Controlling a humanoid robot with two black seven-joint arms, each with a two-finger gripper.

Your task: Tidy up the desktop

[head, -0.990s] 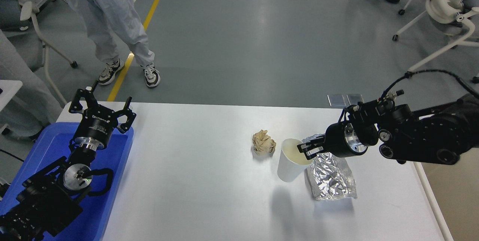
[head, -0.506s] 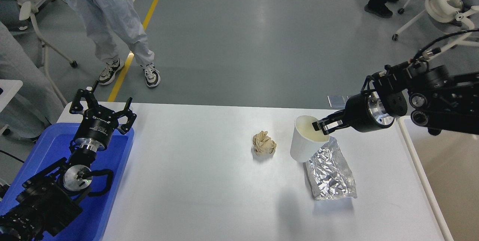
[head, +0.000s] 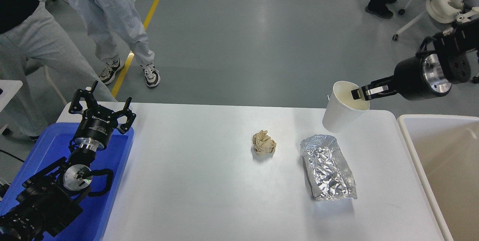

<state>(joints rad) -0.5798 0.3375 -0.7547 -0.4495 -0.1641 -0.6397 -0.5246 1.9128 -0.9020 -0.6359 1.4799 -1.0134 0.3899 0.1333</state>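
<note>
At the far left edge, a blue tray (head: pixel 112 196) sits on the left end of the desktop (head: pixel 194 188), and the robot's left arm rises over it. The left gripper (head: pixel 101 110) hangs above the tray's far corner with its fingers spread wide and nothing between them. Behind it, on the grey floor, stand two people, seen only in part, beside a yellow floor line (head: pixel 144 24).

The desktop, a wide white surface with rounded corners, fills the middle of the view from the tray across to the bin. A crumpled brown paper ball (head: pixel 264 143) lies right of its centre. Just to the right of that, apart from it, lies a crinkled silver foil bag (head: pixel 328 167), lengthwise toward the robot.

Farther right and higher, the right gripper (head: pixel 360 93) pinches the rim of a white paper cup (head: pixel 339 112), one finger inside the mouth; the cup hangs tilted over the desktop's far right corner. At the right edge stands a beige bin (head: pixel 409 136) with a white rim, close beside the desktop.
</note>
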